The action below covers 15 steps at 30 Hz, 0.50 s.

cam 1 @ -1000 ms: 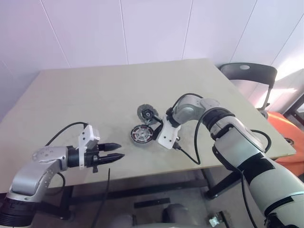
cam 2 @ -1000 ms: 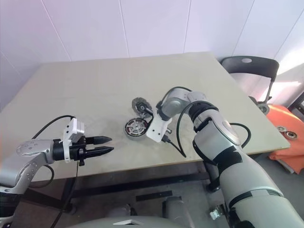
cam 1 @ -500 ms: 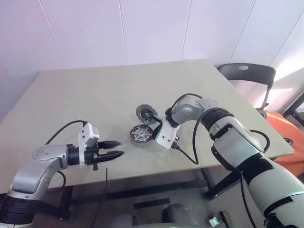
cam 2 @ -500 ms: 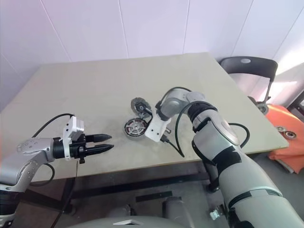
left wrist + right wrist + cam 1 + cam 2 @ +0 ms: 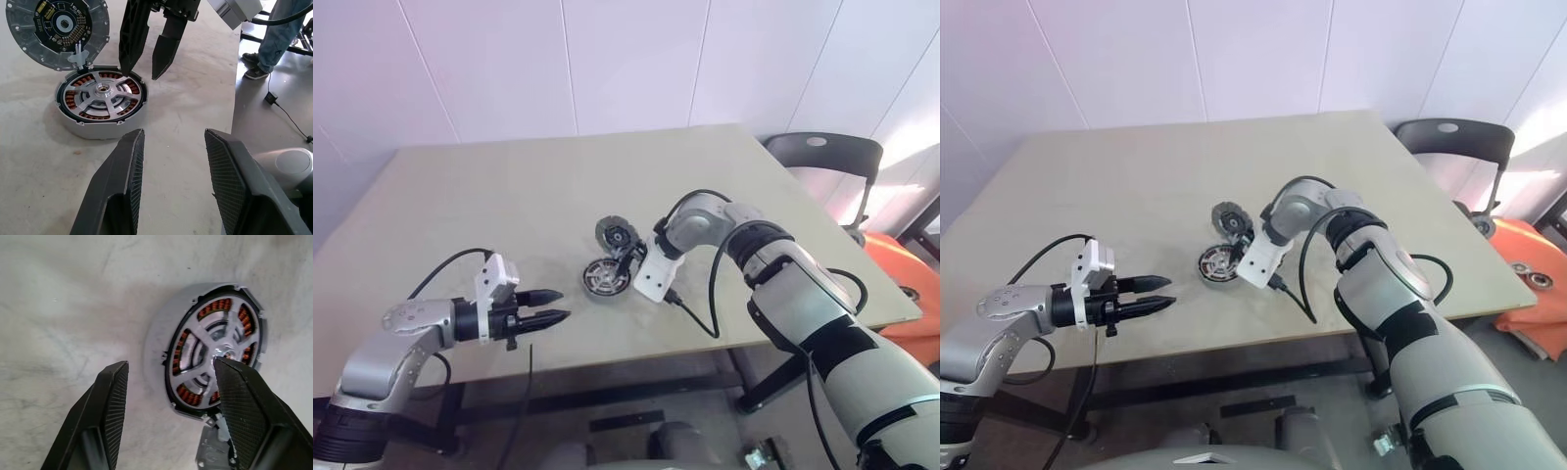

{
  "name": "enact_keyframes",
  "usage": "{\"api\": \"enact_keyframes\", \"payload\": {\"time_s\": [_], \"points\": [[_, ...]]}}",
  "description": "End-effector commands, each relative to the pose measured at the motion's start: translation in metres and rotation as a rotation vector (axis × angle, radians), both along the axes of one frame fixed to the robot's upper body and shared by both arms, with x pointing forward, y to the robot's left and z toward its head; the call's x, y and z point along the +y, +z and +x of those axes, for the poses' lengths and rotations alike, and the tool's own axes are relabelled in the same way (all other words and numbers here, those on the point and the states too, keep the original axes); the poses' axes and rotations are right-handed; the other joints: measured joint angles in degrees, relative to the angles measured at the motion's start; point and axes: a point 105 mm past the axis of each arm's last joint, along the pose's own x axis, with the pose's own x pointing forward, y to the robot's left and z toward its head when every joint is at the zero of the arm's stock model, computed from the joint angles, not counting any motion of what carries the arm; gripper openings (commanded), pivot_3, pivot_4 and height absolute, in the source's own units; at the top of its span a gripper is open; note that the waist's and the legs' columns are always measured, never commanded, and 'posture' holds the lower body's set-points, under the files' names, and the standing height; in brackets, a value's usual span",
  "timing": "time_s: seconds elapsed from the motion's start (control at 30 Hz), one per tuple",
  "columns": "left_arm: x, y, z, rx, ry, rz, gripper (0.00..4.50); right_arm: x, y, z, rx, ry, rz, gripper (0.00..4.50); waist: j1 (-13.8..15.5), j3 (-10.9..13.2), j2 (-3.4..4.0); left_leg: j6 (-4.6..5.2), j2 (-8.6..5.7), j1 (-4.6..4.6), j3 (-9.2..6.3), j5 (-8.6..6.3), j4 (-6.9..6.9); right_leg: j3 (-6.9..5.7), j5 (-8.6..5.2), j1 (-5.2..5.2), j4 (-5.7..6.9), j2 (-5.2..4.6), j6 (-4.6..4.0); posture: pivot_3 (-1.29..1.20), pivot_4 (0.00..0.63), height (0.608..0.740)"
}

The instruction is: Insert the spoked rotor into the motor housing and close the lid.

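The rotor (image 5: pixel 101 92) sits in the housing (image 5: pixel 93 128); the lid (image 5: pixel 616 234) lies just beyond, nearest the right gripper (image 5: pixel 141 74), open and empty

Both arms reach inward — left gripper (image 5: pixel 551 306) fingers parted, right gripper (image 5: pixel 148 61) fingers spread, empty.
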Motion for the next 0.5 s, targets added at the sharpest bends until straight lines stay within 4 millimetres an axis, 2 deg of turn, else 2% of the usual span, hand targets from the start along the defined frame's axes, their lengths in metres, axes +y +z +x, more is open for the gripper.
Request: {"api": "enact_keyframes", "payload": {"time_s": [0.03, 0.2, 0.5], "points": [[-0.002, 0.008, 0.001, -0.037, -0.003, -0.007, 2.11, 0.006, 0.005, 0.003, -0.039, 0.01, 0.009, 2.92, 0.0, 0.0, 0.0, 0.0, 0.0, 0.0, 0.0, 0.0, 0.0, 0.0, 0.0, 0.0, 0.0, -0.01, 0.0, 0.0, 0.0, 0.74], [-0.004, 0.007, 0.0, -0.035, 0.003, -0.012, 2.11, 0.006, -0.011, 0.006, -0.066, -0.024, -0.018, 2.92, -0.02, 0.0, 0.0, 0.0, 0.0, 0.0, 0.0, 0.0, 0.0, 0.01, -0.01, -0.01, 0.0, -0.02, -0.01, 0.0, 0.0, 0.74], [-0.004, 0.006, -0.004, -0.029, 0.019, -0.014, 2.11, 0.002, -0.013, 0.003, -0.05, -0.004, -0.043, 2.92, -0.01, 0.0, 0.0, 0.0, 0.0, 0.01, 0.0, 0.0, 0.0, 0.02, -0.01, 0.0, 0.0, 0.0, -0.02, 0.0, 0.0, 0.74]]}}
